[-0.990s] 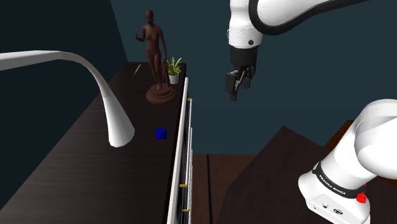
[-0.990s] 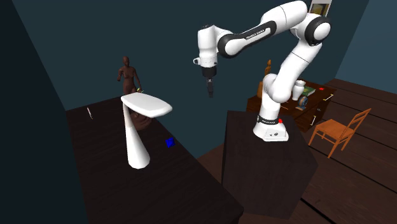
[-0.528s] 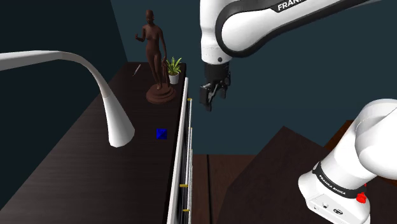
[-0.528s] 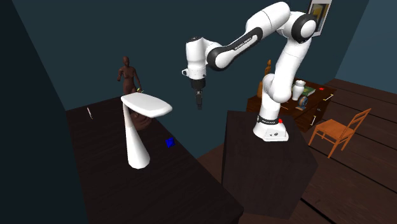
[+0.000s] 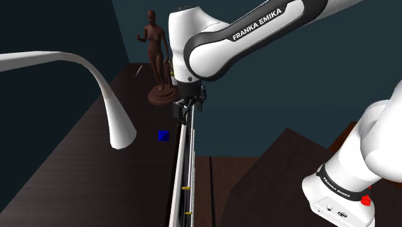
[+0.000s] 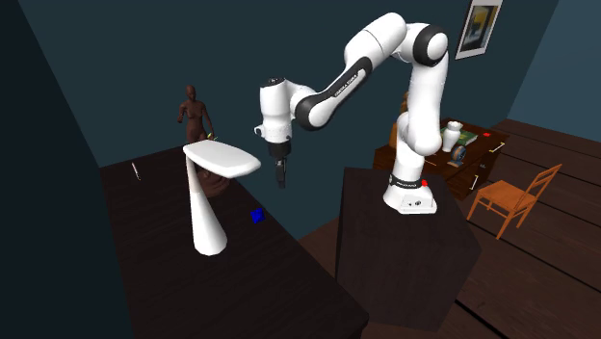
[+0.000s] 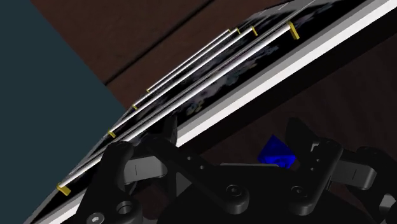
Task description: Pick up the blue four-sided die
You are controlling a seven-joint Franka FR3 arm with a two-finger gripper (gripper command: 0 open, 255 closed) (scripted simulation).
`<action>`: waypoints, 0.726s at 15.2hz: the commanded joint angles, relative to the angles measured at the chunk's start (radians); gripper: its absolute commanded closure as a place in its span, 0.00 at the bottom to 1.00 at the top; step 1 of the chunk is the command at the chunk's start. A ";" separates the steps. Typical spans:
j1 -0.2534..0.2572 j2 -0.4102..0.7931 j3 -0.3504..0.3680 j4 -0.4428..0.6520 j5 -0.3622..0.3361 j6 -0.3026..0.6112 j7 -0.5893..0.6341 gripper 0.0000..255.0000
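The black gripper (image 5: 183, 117) is seen hanging above the railed edge of the dark table (image 5: 90, 174), clear of the surface. In the wrist view its fingers (image 7: 168, 137) are spread well apart and nothing is clasped between them. The blue die (image 7: 278, 153) is framed in that gap, nearer one finger and touched by neither. In the shoulder view the die (image 5: 163, 135) is found on the tabletop between 7 and 8 o'clock from the gripper. A white lamp (image 5: 111, 106) is placed at 9 o'clock from the die and a brown figurine (image 5: 154, 45) at 12 o'clock. In the second exterior view the die (image 6: 257, 217) is seen at 7 o'clock from the gripper (image 6: 280, 178).
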 commanded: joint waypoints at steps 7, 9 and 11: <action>0.073 0.295 0.010 0.257 -0.112 0.056 0.104 0.00; 0.099 0.370 0.006 0.335 -0.137 0.057 0.124 0.00; 0.101 0.377 0.004 0.332 -0.140 0.068 0.125 0.00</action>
